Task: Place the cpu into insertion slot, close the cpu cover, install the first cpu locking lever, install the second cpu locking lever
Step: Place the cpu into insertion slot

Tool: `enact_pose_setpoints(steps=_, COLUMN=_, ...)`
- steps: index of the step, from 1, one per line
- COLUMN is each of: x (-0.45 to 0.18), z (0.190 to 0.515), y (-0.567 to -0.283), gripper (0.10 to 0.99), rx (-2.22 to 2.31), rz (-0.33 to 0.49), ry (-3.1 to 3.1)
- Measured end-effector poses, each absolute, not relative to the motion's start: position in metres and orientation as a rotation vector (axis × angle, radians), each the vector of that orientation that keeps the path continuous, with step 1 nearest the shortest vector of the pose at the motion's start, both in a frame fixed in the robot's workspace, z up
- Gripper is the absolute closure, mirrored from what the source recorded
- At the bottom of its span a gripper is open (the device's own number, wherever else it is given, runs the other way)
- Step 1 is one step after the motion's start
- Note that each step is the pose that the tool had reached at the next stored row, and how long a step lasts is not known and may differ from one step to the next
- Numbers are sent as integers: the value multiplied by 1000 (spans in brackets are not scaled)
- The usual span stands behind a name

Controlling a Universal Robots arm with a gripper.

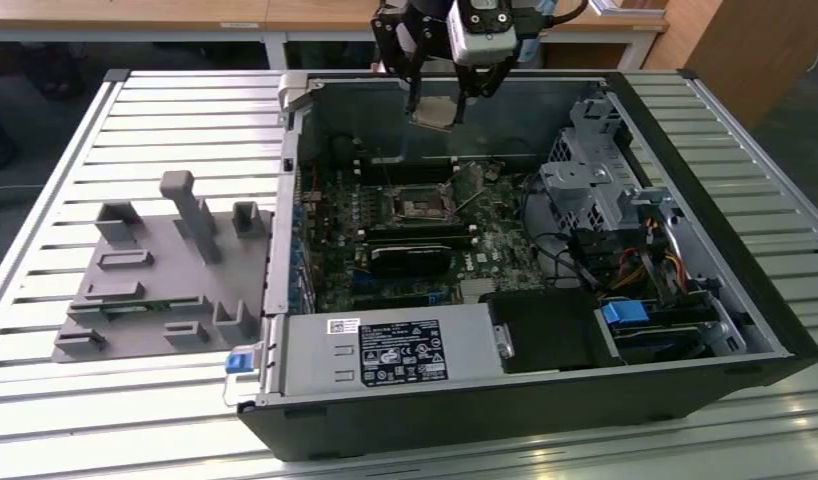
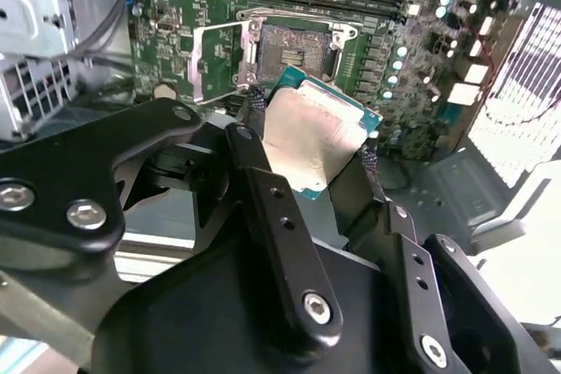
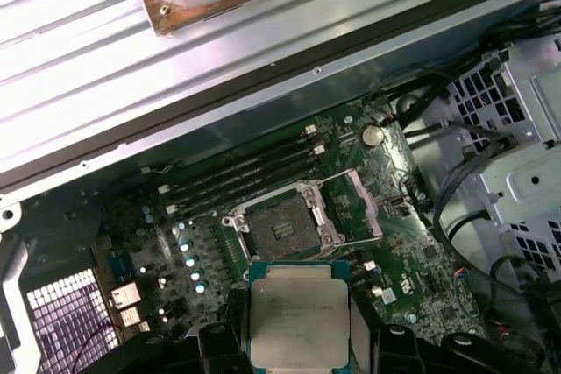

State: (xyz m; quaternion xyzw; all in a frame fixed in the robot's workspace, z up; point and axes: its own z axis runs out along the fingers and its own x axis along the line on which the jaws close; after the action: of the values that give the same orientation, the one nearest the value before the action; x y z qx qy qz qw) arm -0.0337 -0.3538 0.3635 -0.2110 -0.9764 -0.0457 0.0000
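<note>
A: Black matte fingers [image 2: 263, 190], flat link plates w/ round screw heads, are closest in the second wrist view. What do they carry?
B: Arm's gripper [image 1: 444, 108] is clamped on the cpu [image 3: 300, 311], one pad on each opposite edge. Chip is flat and square, w/ a green board rim and a pale silvery lid that has a dull, slightly smeared shine.
A: Where is it rel. to the board?
B: In the air, over the open computer case [image 1: 516, 425], tilted in the exterior view, not touching the green motherboard [image 3: 412, 260]. In the first wrist view it shows near the insertion slot [image 3: 279, 228], not in it.
A: Slot itself?
B: Square, black frame, dark centre, silvery metal rim. The cpu cover [image 3: 361, 208], a thin silvery frame w/ cut-out middle, stands open at one side of the slot, so the dark centre is exposed.
A: Other things?
B: Long narrow black memory slots [image 3: 245, 172] run parallel next to the slot. Case sits on a ribbed metal table [image 1: 182, 100]. Grey moulded fixture [image 1: 156, 270] w/ upright posts is at the exterior view's left, beside the case.
</note>
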Motion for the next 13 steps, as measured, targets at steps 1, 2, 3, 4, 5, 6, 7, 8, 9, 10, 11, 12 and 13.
enact_pose_setpoints(steps=1, x=-34, z=363, y=-354, gripper=545, rx=-690, rz=-144, ry=-3062)
enact_pose_setpoints(steps=2, x=-34, z=363, y=-354, gripper=545, rx=-717, rz=-144, ry=-3057)
enact_pose_setpoints(steps=3, x=-34, z=363, y=-354, gripper=545, rx=-745, rz=-144, ry=-3051)
enact_pose_setpoints(steps=4, x=-34, z=362, y=-354, gripper=545, rx=-772, rz=-144, ry=-3045)
enact_pose_setpoints(steps=5, x=-34, z=362, y=-354, gripper=545, rx=-800, rz=-144, ry=-3039)
enact_pose_setpoints(steps=6, x=-34, z=362, y=-354, gripper=545, rx=-827, rz=-144, ry=-3032)
enact_pose_setpoints(steps=7, x=-34, z=362, y=-354, gripper=545, rx=-855, rz=-144, ry=-3025)
enact_pose_setpoints(steps=8, x=-34, z=361, y=-354, gripper=545, rx=-882, rz=-144, ry=-3019)
enact_pose_setpoints(steps=9, x=-34, z=361, y=-354, gripper=545, rx=-907, rz=-144, ry=-3012)
enact_pose_setpoints(steps=10, x=-34, z=361, y=-354, gripper=545, rx=-932, rz=-143, ry=-3005)
enact_pose_setpoints(steps=11, x=-34, z=361, y=-354, gripper=545, rx=-956, rz=-144, ry=-2998)
enact_pose_setpoints(steps=12, x=-34, z=361, y=-354, gripper=545, rx=-980, rz=-144, ry=-2991)
enact_pose_setpoints(steps=13, x=-34, z=360, y=-354, gripper=545, rx=-1005, rz=-144, ry=-2984)
